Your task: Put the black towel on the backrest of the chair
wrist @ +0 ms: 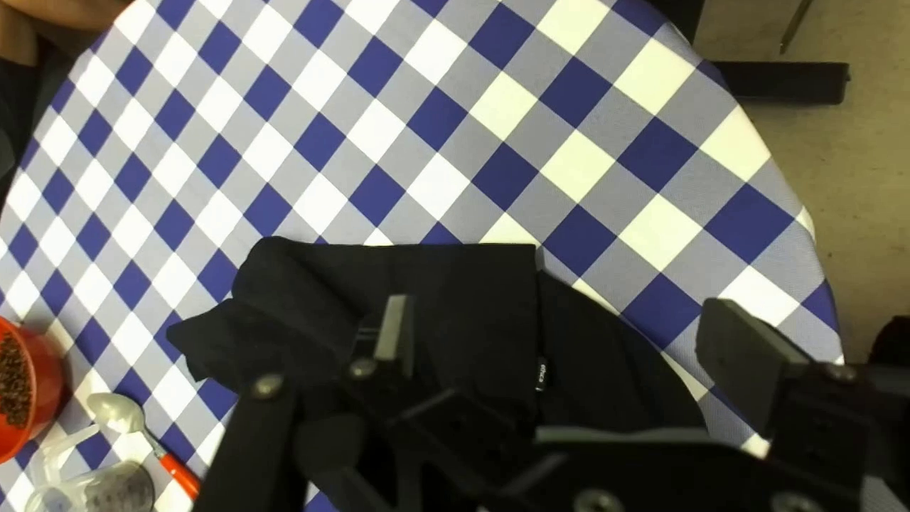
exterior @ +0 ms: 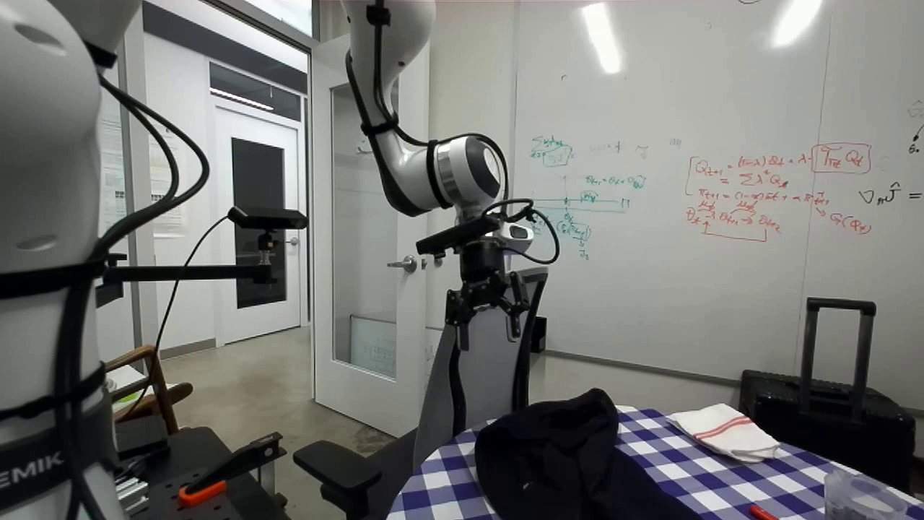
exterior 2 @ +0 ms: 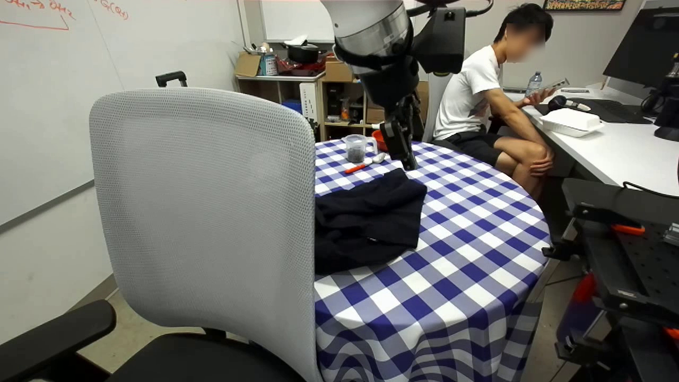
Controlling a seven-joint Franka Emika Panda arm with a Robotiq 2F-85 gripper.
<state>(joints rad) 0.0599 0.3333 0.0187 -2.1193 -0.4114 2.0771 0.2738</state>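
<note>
The black towel (exterior: 556, 462) lies crumpled on the checkered tablecloth in both exterior views (exterior 2: 371, 228). A small label shows on it in the wrist view (wrist: 462, 299). The chair's grey mesh backrest (exterior 2: 201, 207) stands upright and bare beside the table. The chair also shows behind the gripper in an exterior view (exterior: 491, 372). My gripper (exterior: 489, 336) is open and points down, with nothing between its fingers. It is above the table, apart from the towel. In the wrist view the gripper's fingers (wrist: 566, 345) are wide apart, and the towel shows below and between them.
A measuring cup (exterior 2: 356, 149), a spoon with a red handle (exterior 2: 363, 165) and a red bowl (wrist: 35, 387) stand on the table (exterior 2: 477, 265). A white cloth with red stripes (exterior: 724, 432) lies there too. A black suitcase (exterior: 830, 412) and a seated person (exterior 2: 472, 90) are nearby.
</note>
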